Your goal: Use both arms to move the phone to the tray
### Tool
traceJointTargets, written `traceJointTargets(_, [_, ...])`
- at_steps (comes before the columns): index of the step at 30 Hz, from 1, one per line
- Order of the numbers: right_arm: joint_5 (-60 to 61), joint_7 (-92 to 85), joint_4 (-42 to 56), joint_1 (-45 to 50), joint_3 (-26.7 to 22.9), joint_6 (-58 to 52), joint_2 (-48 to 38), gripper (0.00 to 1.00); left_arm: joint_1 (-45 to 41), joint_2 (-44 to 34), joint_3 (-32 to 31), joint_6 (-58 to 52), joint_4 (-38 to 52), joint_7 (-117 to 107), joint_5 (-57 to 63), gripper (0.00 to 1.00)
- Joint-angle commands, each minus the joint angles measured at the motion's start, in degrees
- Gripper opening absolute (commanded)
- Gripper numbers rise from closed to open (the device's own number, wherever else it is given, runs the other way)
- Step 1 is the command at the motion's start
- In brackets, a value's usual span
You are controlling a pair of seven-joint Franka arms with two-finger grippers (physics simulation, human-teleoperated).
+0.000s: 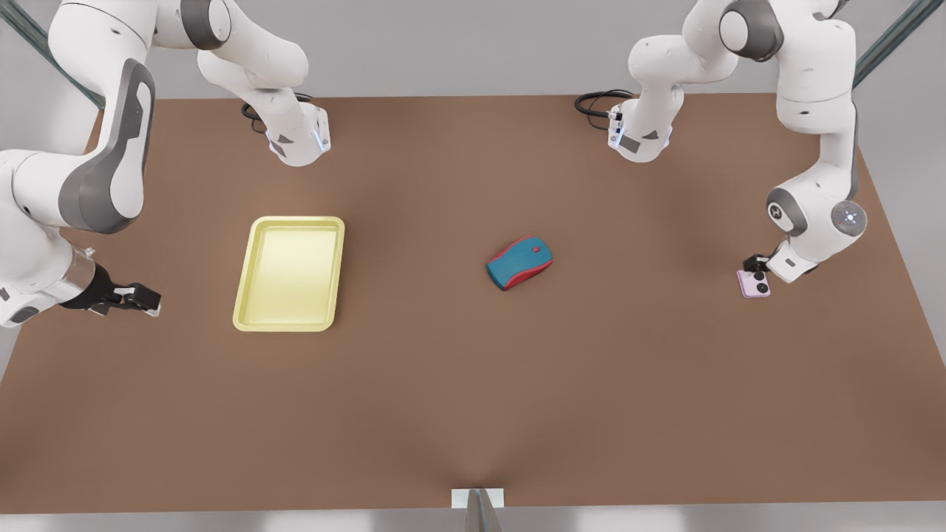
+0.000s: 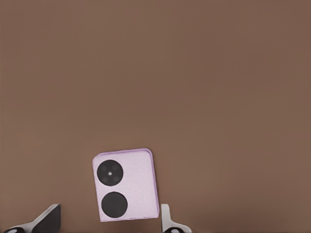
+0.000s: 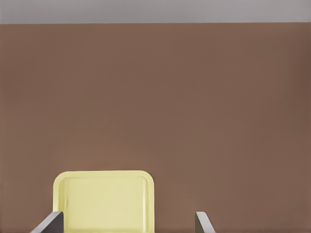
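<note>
While the phone [image 1: 754, 284] lies flat on the tabletop [image 1: 473, 414] at the front view's right, the left claw [image 1: 755, 264] straddles it, fingers spread wide. Well apart, the right claw [image 1: 140, 298] waits agape beside the tray [image 1: 290, 324].

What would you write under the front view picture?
Left gripper at the phone; right gripper waits beside the tray.

in the front view, tray [image 1: 290, 273] left, mouse [image 1: 519, 262] centre, phone [image 1: 754, 284] right.
</note>
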Motion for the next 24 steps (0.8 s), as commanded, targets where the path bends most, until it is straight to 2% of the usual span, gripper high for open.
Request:
traceJointTargets(1, [0.07, -0.41, 0.03, 0.1, -0.01, -0.01, -0.07, 1.0, 0.11, 0.76, -0.04, 3.66, 0.03, 13.11, -3.55, 1.0])
traceJointTargets(5, [0.07, -0.41, 0.03, 0.1, -0.01, -0.01, -0.07, 1.0, 0.02, 1.99, -0.13, 3.57, 0.03, 13.11, -10.49, 1.0])
traceJointTargets(23, [0.07, -0.32, 0.03, -0.17, -0.01, -0.01, -0.07, 1.0, 0.02, 9.38, -1.01, 5.95, 1.88, 13.11, -14.62, 1.0])
traceJointTargets(24, [0.07, -0.32, 0.03, -0.17, -0.01, -0.01, -0.07, 1.0, 0.11, 9.46, -1.01, 5.95, 1.88, 13.11, -14.62, 0.96])
